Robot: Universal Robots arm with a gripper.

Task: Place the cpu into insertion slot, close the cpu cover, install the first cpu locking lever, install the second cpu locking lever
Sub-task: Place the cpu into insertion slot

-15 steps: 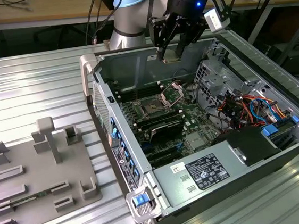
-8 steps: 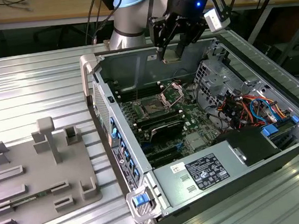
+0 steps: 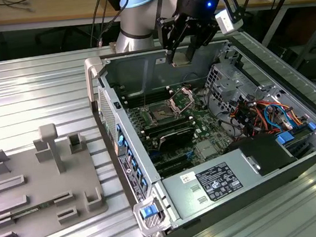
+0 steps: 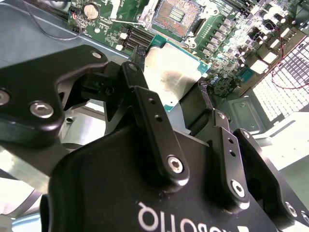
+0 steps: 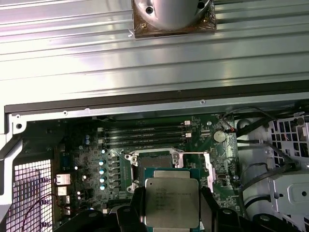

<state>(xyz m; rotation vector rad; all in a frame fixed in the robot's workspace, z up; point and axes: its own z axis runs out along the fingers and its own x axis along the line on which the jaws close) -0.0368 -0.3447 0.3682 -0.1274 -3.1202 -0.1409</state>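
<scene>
Black gripper (image 3: 180, 51) on the silver and blue robot arm (image 3: 136, 16) is pinching the cpu (image 5: 172, 200), a small thin square chip with a silver-grey metal top. One black finger (image 5: 137, 209) presses on each of two opposite sides of the chip. The cpu hangs in the air over the open computer, close to the case's far wall.

Lower down, on the green board (image 3: 204, 131), sits the insertion slot (image 3: 162, 113). It is a dark square socket with a dull gold field and a silver rim. It lies uncovered in the middle part of the board, and the cpu is well apart from it. Just beside the slot, on the exterior view's right, the cpu cover (image 3: 183, 98) stands tipped up. It is a square silver metal frame with a big square hole.

Long black memory sticks (image 5: 145, 131) lie in a row next to the slot. A little round silver battery (image 5: 219, 136) sits near them on the board.

Red, orange and blue wires (image 3: 262, 113) bunch by the case's wall on the exterior view's right. A grey metal box with a white label (image 3: 215, 180) sits in the case's near corner.

The big grey computer case (image 3: 141, 69) lies open on a ribbed silver metal table (image 3: 31, 92). A flat grey tray with raised blocks (image 3: 38, 190) lies near the table's edge on the exterior view's left, just beside the case.
</scene>
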